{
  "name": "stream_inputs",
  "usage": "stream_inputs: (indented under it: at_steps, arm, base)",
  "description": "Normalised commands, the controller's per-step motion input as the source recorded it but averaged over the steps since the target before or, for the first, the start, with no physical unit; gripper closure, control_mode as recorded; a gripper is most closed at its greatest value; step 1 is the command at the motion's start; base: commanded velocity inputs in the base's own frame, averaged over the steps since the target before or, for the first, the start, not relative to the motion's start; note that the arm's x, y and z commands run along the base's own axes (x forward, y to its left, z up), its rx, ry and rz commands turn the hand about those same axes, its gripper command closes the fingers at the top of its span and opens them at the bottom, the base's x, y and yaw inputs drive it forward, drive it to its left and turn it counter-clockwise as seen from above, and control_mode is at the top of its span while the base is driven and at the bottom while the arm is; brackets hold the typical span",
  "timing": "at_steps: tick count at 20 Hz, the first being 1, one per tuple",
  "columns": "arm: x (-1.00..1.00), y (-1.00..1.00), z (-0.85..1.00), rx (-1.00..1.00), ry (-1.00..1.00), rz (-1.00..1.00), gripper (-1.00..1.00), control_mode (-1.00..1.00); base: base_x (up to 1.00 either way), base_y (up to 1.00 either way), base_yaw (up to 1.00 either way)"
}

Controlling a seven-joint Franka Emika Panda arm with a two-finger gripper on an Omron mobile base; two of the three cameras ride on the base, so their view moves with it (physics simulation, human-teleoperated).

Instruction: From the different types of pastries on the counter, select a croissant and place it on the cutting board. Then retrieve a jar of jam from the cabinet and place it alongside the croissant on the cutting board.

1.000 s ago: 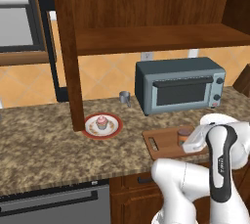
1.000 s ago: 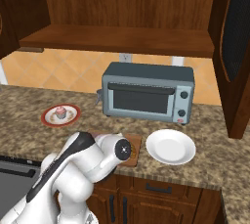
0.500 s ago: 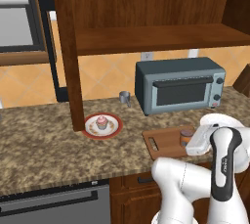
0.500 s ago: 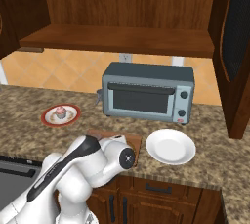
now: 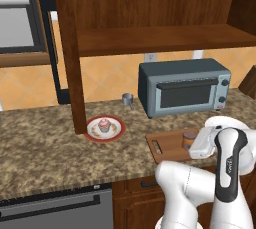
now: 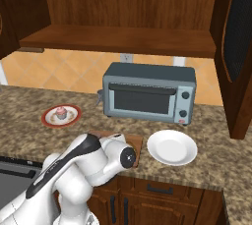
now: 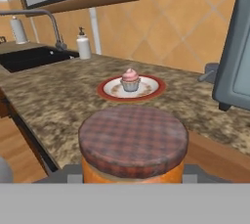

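Fingers (image 7: pixel 66 174) of the gripper (image 5: pixel 192 142) are clamped on either side of the small orange cylindrical jar of jam with a brownish checked lid (image 7: pixel 133 142). The jar stands upright over the right-hand half of the flat reddish-brown wooden cutting board with a slot handle (image 5: pixel 169 142); whether its base touches the wood cannot be told.

Judged step: second half of the task, setting the jar down. The next move calls for seating it on the board, spreading the fingers and lifting clear without tipping it.

Left of the board, on the speckled granite counter (image 5: pixel 50 158), sits the pink-frosted cupcake (image 5: pixel 104 124) on its red-rimmed plate (image 5: pixel 92 132). Behind the board stands a grey-blue toaster oven (image 5: pixel 184 91), and above it the dark-brown wooden cabinet (image 5: pixel 150 40).

Against the earlier frames, hand and jar have shifted slightly sideways; the rest is unchanged.
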Motion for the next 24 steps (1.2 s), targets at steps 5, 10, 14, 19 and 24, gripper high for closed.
stream_inputs:
  at_steps: [5, 10, 14, 19, 24]
  arm:
    - [0.00, 0.23, -0.19, 0.00, -0.01, 0.00, 1.00, -1.00]
    - [0.05, 0.17, -0.27, 0.00, -0.01, -0.01, 1.00, -1.00]
    - [0.18, 0.22, -0.32, 0.00, -0.03, -0.01, 1.00, -1.00]
    - [0.34, 0.36, -0.41, 0.00, -0.07, 0.00, 1.00, -1.00]
    - [0.28, 0.45, -0.47, 0.00, -0.09, 0.00, 1.00, -1.00]
  base:
    - [0.00, 0.00, 0.00]
    - [0.00, 0.00, 0.00]
    - [0.00, 0.00, 0.00]
    - [0.00, 0.00, 0.00]
    - [0.00, 0.00, 0.00]
